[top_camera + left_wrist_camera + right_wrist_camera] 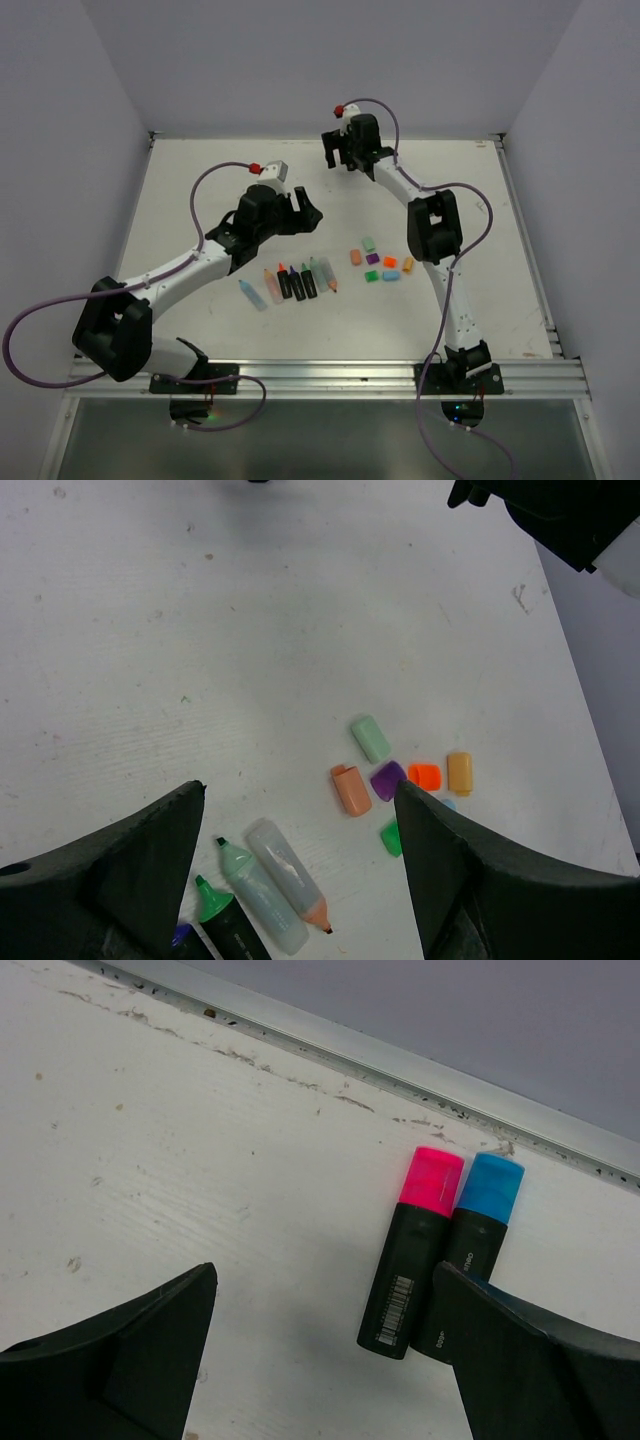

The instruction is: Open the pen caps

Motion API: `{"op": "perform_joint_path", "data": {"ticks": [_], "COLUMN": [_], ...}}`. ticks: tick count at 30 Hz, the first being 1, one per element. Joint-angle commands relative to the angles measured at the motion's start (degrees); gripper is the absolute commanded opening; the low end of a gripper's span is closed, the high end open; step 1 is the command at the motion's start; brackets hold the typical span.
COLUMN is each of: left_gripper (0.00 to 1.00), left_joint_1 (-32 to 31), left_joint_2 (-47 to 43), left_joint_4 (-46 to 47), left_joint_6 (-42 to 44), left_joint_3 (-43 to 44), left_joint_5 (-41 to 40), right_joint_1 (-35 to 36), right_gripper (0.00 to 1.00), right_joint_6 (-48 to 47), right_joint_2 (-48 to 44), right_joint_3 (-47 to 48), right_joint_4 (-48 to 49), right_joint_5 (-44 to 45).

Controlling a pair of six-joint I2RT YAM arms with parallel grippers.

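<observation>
A pink cap (432, 1175) and a blue cap (491, 1187) are still on, both blocky, glossy plastic snapped onto matte black bodies (398, 1280) that lie touching, side by side, near the far edge of the desk (200, 1140). We judge them light, stiff and a little slick, so we'd pinch across a cap's flat faces while the barrel is braced. Our right tool (322, 1275) hovers by them, spread wide and empty; the left tool (298, 790) is likewise released, over bare desk left of the loose caps (350, 788).
</observation>
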Motion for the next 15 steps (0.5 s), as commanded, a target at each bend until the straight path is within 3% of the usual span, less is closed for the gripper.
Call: {"op": "perform_joint_path", "data": {"ticks": [1,15], "left_gripper": [0.8,0.8], "left_joint_1": [0.3,0.5], "left_joint_2": [-1.5,-3.4], "left_joint_4": [1.1,0.4], "left_joint_6": [0.3,0.6], "left_joint_3": [0.1,0.2], "left_joint_5": [0.5,-0.2], "right_joint_1": [-0.3,-0.3], "right_gripper": [0.93,0.93], "right_joint_6": [0.6,2.6], "right_joint_2": [-0.1,2.5], "right_joint_3": [1.3,2.7], "right_joint_4": [0.8,-0.6], "right_joint_5": [0.3,0.6]}}
